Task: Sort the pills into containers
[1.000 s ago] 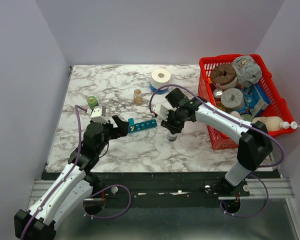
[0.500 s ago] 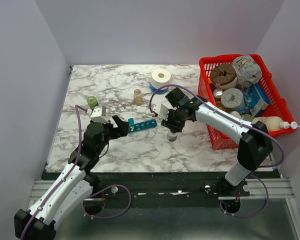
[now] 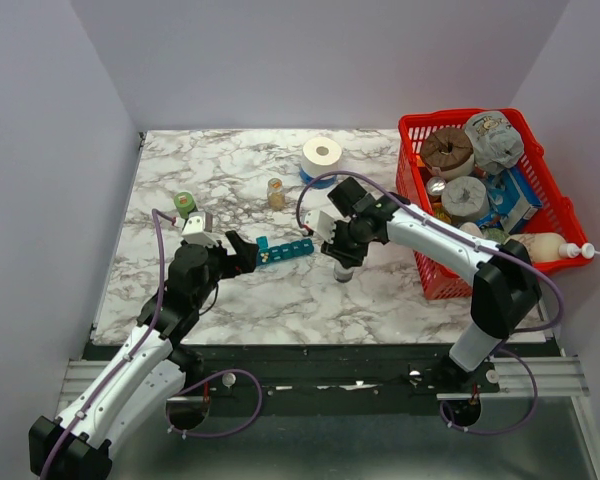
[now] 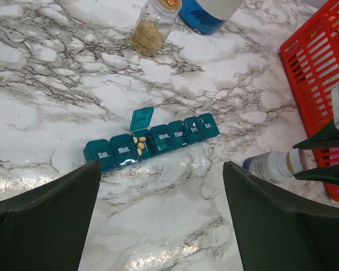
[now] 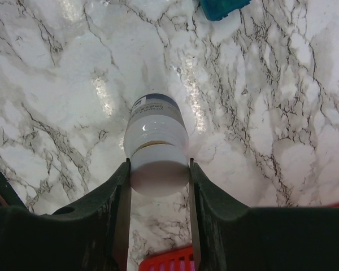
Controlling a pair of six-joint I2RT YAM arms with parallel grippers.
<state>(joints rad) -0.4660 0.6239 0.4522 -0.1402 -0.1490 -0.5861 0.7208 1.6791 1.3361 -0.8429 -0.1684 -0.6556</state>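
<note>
Ahead of left fingers (image 4: pixel 45 220): pill organizer (image 4: pixel 158 140) | right fingers (image 5: pixel 117 197): gripping bottle (image 5: pixel 156 149)

We count one long teal-blue plastic pill organizer strip (image 4: pixel 152 141) with seven square compartments: six lids shut, one lid up. The open compartment holds tiny tan pills (image 4: pixel 139 144), three or four; we cannot tell exactly. We also count one small glass jar of tan pieces (image 4: pixel 150 31), one white-capped plastic bottle (image 5: pixel 156 148), one white roll (image 3: pixel 322 154), one small green jar (image 3: pixel 184 202) and one red mesh basket (image 3: pixel 408 150).
</note>
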